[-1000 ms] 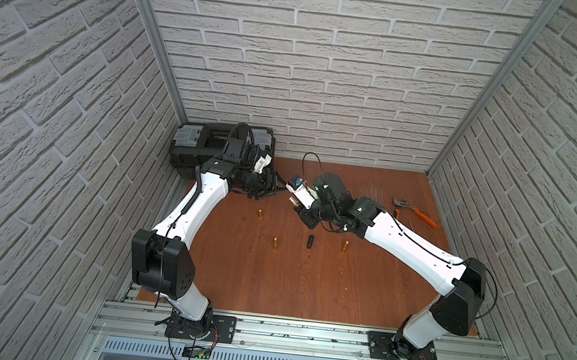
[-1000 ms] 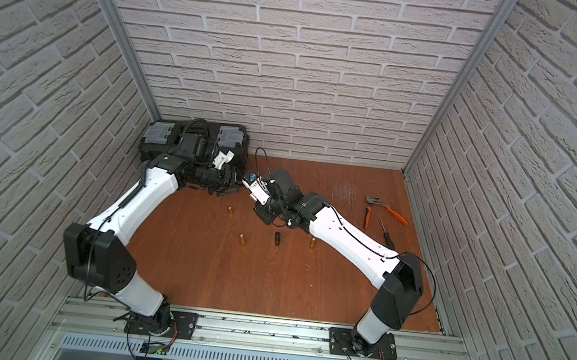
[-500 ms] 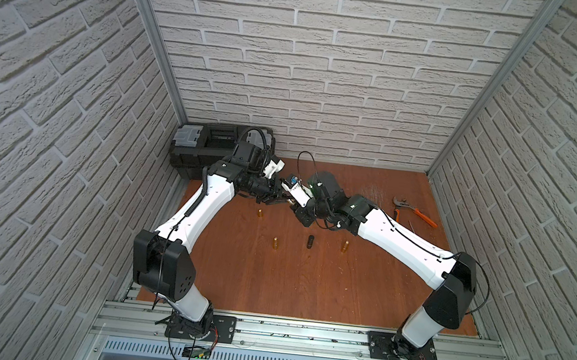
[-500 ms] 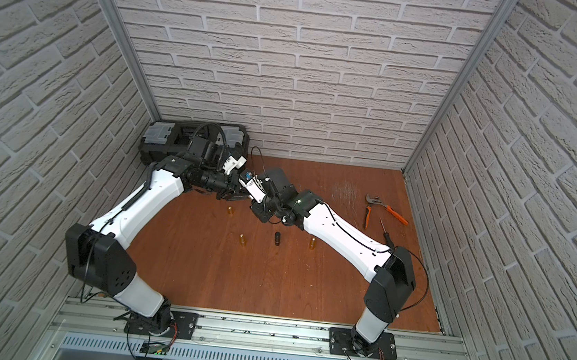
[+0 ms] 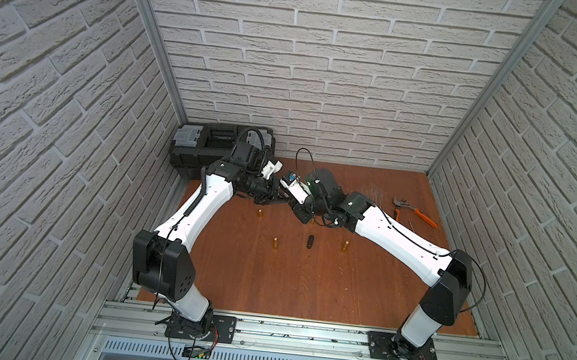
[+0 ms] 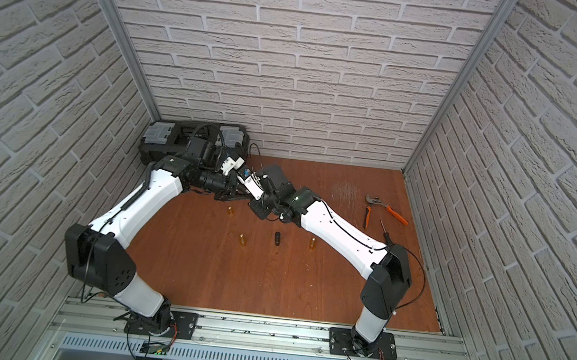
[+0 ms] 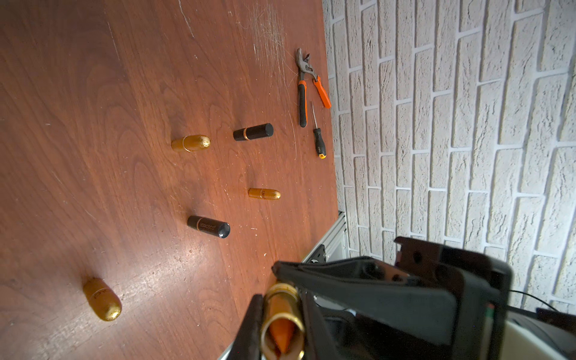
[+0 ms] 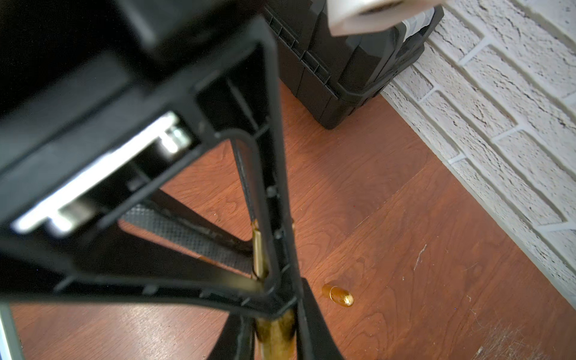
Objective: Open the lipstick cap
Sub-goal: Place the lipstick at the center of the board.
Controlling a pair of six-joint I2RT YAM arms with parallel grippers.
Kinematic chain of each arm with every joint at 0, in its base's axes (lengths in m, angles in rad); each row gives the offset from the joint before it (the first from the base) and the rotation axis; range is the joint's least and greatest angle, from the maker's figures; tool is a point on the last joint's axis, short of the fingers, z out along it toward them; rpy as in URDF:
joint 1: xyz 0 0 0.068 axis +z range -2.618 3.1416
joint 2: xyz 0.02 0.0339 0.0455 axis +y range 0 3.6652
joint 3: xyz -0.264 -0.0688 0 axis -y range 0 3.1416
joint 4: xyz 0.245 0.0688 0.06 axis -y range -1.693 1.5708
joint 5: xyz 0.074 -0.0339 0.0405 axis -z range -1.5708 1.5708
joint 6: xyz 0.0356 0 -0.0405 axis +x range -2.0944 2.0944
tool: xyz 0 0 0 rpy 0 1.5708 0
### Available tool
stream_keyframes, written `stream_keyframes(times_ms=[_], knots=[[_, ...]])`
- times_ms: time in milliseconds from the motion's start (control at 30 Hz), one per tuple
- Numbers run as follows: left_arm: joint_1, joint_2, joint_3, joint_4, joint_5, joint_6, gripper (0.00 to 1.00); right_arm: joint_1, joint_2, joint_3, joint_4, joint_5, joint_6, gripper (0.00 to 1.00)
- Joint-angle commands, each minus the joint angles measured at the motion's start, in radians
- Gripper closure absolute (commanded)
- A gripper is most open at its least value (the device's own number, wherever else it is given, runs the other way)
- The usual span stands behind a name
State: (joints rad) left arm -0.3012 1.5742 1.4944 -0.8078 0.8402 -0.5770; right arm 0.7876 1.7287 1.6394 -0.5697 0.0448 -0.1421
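Lipstick: the gold lipstick (image 7: 282, 325) is held in the air above the desk (image 5: 305, 290), between the two arms and near the toolbox (image 5: 210, 148). In both top views the hands hide it.
Right hand: the right hand (image 8: 276, 328) is clamped on one end of the tube.
Left hand: the left hand (image 7: 280, 294) is closed on the other end, one finger on each side of the tube, right up against the right hand's tips.
Cap: the end facing the left wrist view shows a gold rim with an orange stick inside, so that end looks bare. I cannot tell where the cap is.
Handling: probably light and stiff, with a smooth, shiny shell that is likely slippery. The tube is short, so there is little room for two grips. The orange stick is likely soft and would smear or snap.
Hold: grip the gold shell only, one hand at each end and clear of the rim. Pull straight along the tube, since a skewed pull could jam it or let it slip.
Rest: gold lipsticks (image 7: 190, 143) and black lipsticks (image 7: 253, 131) sit apart on the desk. The pliers (image 7: 307, 87) and screwdriver (image 7: 318, 137) lie by the wall.
Change: a second ago the left hand was back by the toolbox, fingers apart, well clear of the right hand. Now it has swung in and shut on the tube. The right arm has barely moved and its grip is unchanged.
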Motion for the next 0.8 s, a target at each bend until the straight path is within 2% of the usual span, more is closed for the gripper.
stream_keyframes(times_ms=[0,300,400,467,500,700,767], knots=[[0.007,-0.020,-0.002,-0.014,0.031,0.020,0.86,0.008,0.006,0.022,0.018,0.009,-0.005,0.97],[0.030,-0.011,0.000,-0.019,0.016,0.028,0.90,0.008,0.002,0.023,0.005,0.007,-0.018,0.95],[0.035,-0.010,0.007,-0.022,0.014,0.029,0.90,0.007,0.004,0.027,-0.001,0.015,-0.016,0.84],[0.043,-0.011,0.016,-0.027,0.005,0.030,0.89,0.007,-0.001,0.028,-0.002,0.019,-0.015,0.68],[0.051,-0.011,0.019,-0.029,-0.005,0.030,0.89,0.007,-0.006,0.027,-0.004,0.021,-0.018,0.64],[0.108,-0.005,0.041,-0.028,-0.064,0.023,0.88,0.004,-0.064,0.004,-0.004,0.104,-0.037,0.59],[0.111,0.010,0.056,-0.035,-0.126,0.027,0.88,0.004,-0.090,-0.007,-0.010,0.118,-0.042,0.58]])
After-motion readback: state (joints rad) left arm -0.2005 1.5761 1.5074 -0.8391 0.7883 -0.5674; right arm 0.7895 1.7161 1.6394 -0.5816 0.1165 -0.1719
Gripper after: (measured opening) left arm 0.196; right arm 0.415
